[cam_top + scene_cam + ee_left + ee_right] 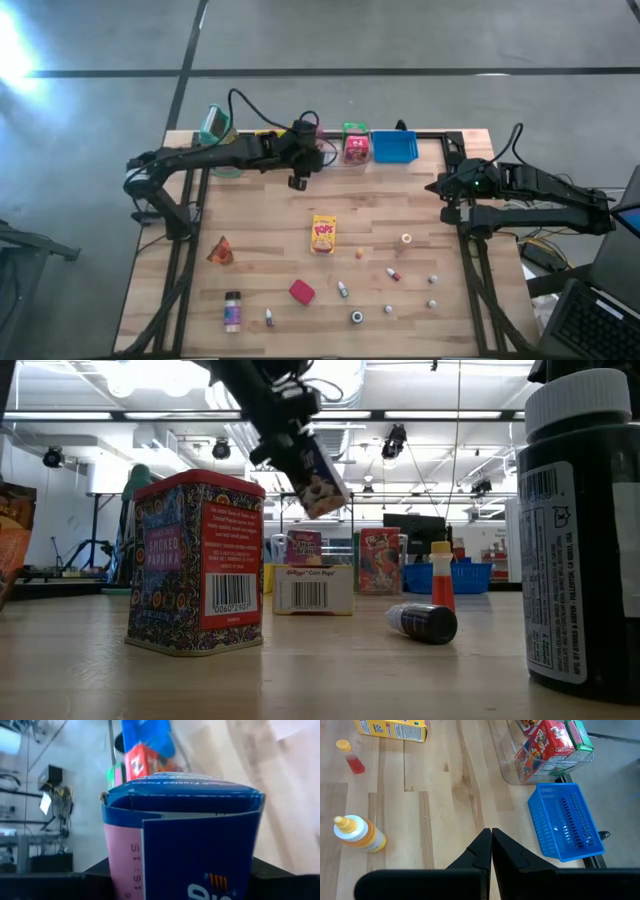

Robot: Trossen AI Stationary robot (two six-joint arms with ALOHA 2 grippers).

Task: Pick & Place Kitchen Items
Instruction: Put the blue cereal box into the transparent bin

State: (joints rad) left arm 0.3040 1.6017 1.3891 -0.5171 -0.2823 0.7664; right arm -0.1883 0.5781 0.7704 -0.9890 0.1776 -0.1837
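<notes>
My left gripper [298, 181] hangs above the table's far middle, shut on a small blue and pink box [185, 835], which also shows in the low view as the box [320, 483] in the air. A yellow Pops box [323, 233] lies flat at the table's middle. An orange wedge [220, 251], a red block [301, 291] and a purple-labelled jar [232, 310] rest nearer the front, with several tiny bottles [392, 273] to their right. My right gripper [491, 845] waits shut at the right edge, near the blue bin [567, 822]. My left gripper pinches the small box between its two fingers [282, 875], one on each of two opposite sides of the box [250, 870]. The fingers come slanting down from the table's left. The box is lifted clear of the table and hangs tilted [322, 490].
At the far edge stand a clear bin [355, 146] with small boxes in it, the blue bin [394, 147] and a green and yellow bin [215, 126]. Bare wood lies between the far bins and the Pops box.
</notes>
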